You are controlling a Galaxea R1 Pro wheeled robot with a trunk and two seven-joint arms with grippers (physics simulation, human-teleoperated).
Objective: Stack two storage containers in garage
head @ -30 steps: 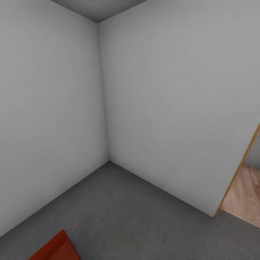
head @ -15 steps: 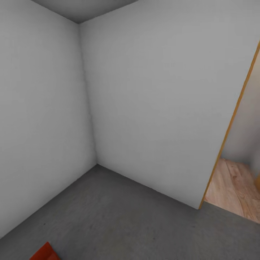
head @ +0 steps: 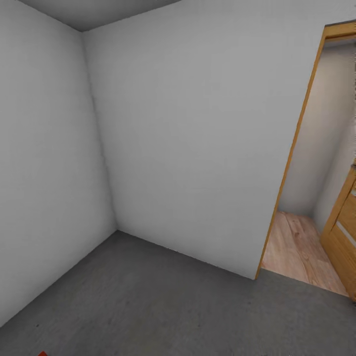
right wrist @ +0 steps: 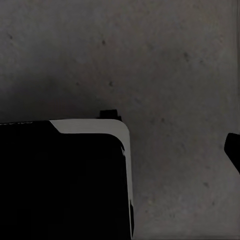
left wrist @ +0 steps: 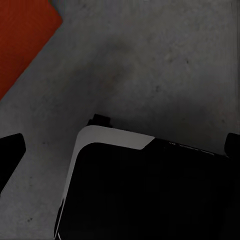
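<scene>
I'm swinging the view round to the right now. The corner where the two plain light-grey garage walls (head: 188,138) meet has slid toward the upper left of the frame, and the wood-framed doorway (head: 291,163) has come right into the picture at the right edge, top rail and all. Through it I can see the light wood plank floor (head: 296,247) of the next room and a wooden panel at the far right.

The red-orange rectangular storage container (head: 41,353) is nearly out of the head view: a second ago a good wedge of it sat at the lower left, and now only a sliver of a corner pokes up at the bottom edge. It hasn't moved; I have. The left wrist view has it too, a flat red-orange patch (left wrist: 22,40) in the upper left of that frame, resting on the dark grey speckled concrete floor (head: 163,301) and well apart from the robot's black-and-white body below.

Tools: in each wrist view I only get dark tips at the frame edges, with nothing between them that I can see. I can't tell for sure how far either is spread.

My read: one container is down in the garage, and I'm turning for the door to fetch the second. The stacking is not yet done.
</scene>
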